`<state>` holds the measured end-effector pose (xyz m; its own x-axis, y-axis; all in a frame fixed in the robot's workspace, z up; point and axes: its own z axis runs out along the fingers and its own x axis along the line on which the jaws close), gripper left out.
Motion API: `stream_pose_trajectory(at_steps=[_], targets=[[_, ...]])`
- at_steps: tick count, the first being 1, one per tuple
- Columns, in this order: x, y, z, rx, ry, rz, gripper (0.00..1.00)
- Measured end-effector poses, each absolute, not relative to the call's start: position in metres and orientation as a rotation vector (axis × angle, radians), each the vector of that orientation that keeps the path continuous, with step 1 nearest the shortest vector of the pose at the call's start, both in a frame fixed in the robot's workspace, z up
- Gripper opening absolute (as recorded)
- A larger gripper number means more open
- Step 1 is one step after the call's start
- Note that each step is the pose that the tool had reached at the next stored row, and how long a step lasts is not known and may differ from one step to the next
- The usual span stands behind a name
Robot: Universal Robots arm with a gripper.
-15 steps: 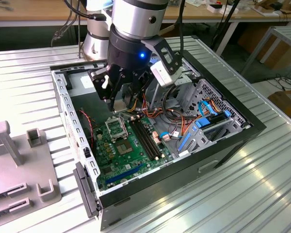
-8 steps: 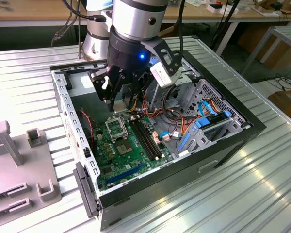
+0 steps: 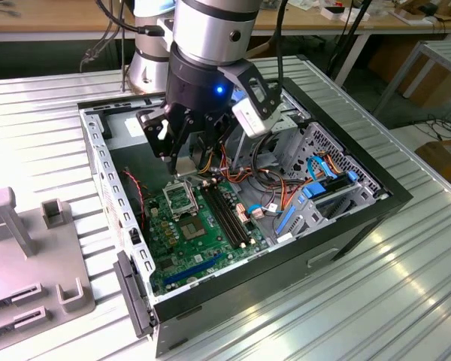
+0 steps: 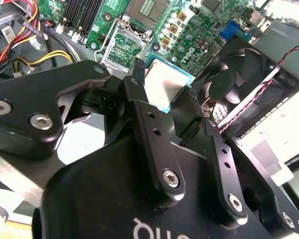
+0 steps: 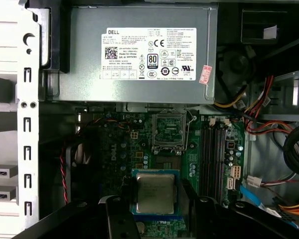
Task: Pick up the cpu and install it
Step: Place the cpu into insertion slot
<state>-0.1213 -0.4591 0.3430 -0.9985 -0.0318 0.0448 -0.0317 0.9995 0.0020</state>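
Jaws clenched on the cpu [image 5: 155, 193] [image 4: 167, 84]. One of the fingers [image 5: 120, 215] [image 4: 147, 119] sits on each of two opposite edges, and the silver top faces both wrist views. cpu hangs over the board [image 3: 188, 248], off its surface, not yet in the socket [image 3: 179, 197] [image 5: 168, 127].

Exterior view, left to right:
- Well to the exterior view's left of the jaws: grey fixture [image 3: 30, 248] on the desk [image 3: 376, 301], outside the case [image 3: 346, 218].
- Case lies open on the desk. Arm [image 3: 210, 30] comes in from above, jaws inside the case opening.
- PSU [image 5: 84, 64] [image 3: 124, 131]: behind the jaws, against the case wall, white label up.
- Fan [image 4: 239, 74]: below the jaws and off to one side, with a red-black twisted wire [image 4: 259, 84] running across it.
- Socket: just below the jaws, frame open, between the PSU and the held cpu in the first wrist view.
- RAM slots [image 3: 229, 214] [image 5: 214, 154]: below the jaws, to the exterior view's right of the socket and just beside it.
- Cables [image 3: 259, 177]: red, yellow and orange bundle, to the exterior view's right of the jaws.
- Blue cables [image 3: 312, 192]: further right, running towards the drive cage [image 3: 331, 147] at the case's far side.
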Motion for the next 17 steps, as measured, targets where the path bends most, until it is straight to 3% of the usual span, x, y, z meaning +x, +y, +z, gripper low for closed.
stream_pose_trajectory(at_steps=[17], targets=[[-0.1213,-0.4591,0.3353,0.049,-3.096,-0.002,0.47]])
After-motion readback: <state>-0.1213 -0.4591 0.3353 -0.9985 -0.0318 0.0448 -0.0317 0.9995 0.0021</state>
